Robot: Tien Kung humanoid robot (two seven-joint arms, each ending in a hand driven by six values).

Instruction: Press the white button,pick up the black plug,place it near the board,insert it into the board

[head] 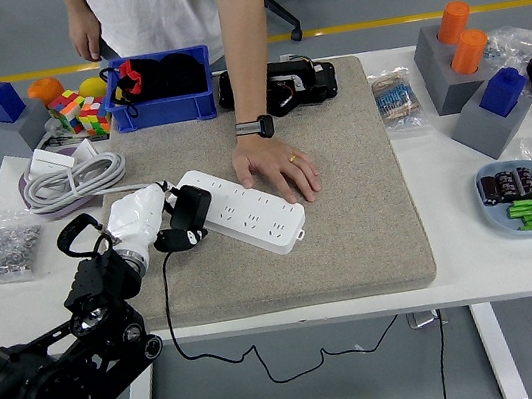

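A white power strip [252, 208] lies at an angle on the grey felt mat [350, 217]. My left hand [153, 220], white with black fingertips, is shut on the black plug [189, 208] and holds it against the strip's near-left end. The plug's black cable [169, 306] hangs down over the table's front edge. A person's hand [278, 168] lies flat on the mat against the strip's far edge and steadies it. I cannot make out the white button. My right hand is out of view.
A blue bin [160, 90] and a black device [281, 87] stand at the back. A coiled white cable [70, 177] and a bag of screws [6, 249] lie left. Grey blocks with orange and blue pegs [468, 66] and a dish of batteries [524, 196] sit right.
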